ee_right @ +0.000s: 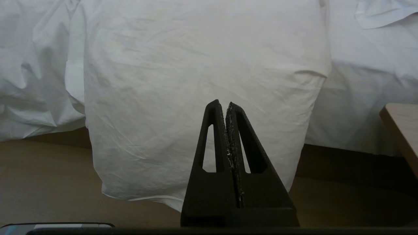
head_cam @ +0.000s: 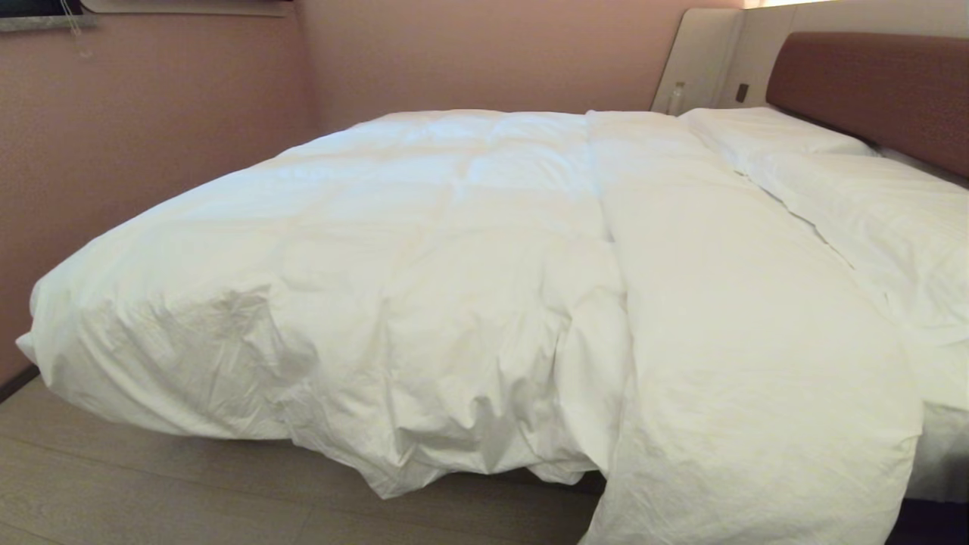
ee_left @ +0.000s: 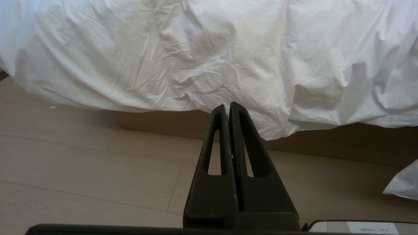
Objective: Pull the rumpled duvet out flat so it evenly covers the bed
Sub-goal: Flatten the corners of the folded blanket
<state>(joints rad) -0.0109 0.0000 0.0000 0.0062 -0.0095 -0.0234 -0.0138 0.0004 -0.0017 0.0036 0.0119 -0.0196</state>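
Observation:
The puffy white duvet [head_cam: 454, 250] lies spread over the bed, its near edge rumpled and hanging over the side above the floor. A smoother band of it [head_cam: 742, 378] droops lower, down to the floor. The bed's brown base [ee_left: 156, 122] shows under the hanging edge, and its brown headboard [head_cam: 870, 91] is at the right. Neither arm is in the head view. My left gripper [ee_left: 227, 106] is shut and empty, low before the duvet's crumpled edge [ee_left: 209, 65]. My right gripper [ee_right: 222, 104] is shut and empty too, facing the drooping band [ee_right: 196, 75].
Two white pillows [head_cam: 764, 129] [head_cam: 886, 212] lie by the headboard. A pink wall [head_cam: 151, 113] runs close along the bed's far and left sides. Pale wood floor [head_cam: 151, 484] lies in front. A light wooden furniture edge [ee_right: 401, 127] shows beside the right gripper.

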